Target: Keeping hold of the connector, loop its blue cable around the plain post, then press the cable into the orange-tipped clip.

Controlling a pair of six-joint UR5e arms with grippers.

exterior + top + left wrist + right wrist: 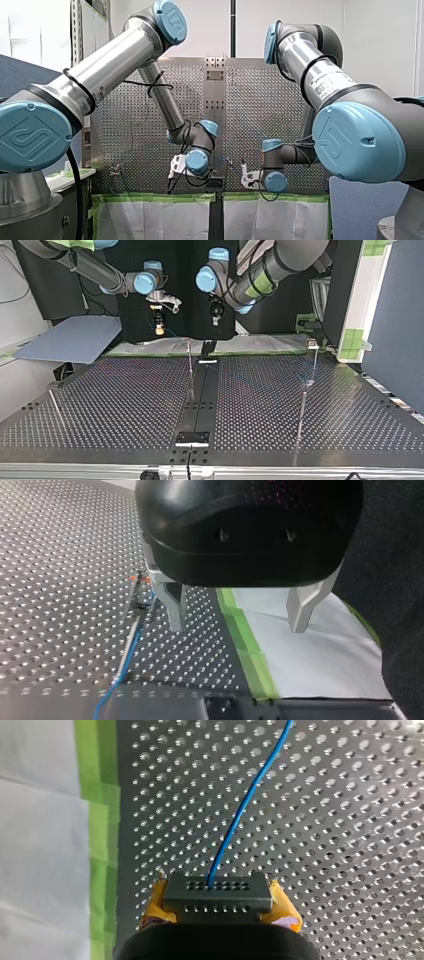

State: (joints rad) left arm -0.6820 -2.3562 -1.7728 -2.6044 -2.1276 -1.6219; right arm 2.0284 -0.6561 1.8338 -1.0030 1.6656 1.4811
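Two arms, two grippers, one connector, one blue cable and one orange-tipped clip can be counted. In the top view, from its left, my right gripper (159, 329) hangs above the far edge of the perforated table (100, 400). My left gripper (216, 315) hangs just beside it, nearer the middle. Two thin rods stand on the table that I can be sure of, one near the middle (190, 360) and one toward the right (314, 360). Which of them is the plain post I cannot tell. Only the right wrist view shows the grasp. There the yellow pads (285, 912) are clamped on either end of the dark connector (217, 890). The blue cable (250, 795) leaves the connector's face and runs away over the holes, with a green tape strip (97, 820) and a white sheet (40, 845) beside it. Only the left wrist view shows the orange-tipped clip (140, 578), standing on the table beside that gripper's metal fingers (175, 605). The cable trails past the clip along the surface. Those two fingers are spread wide, with nothing between them.
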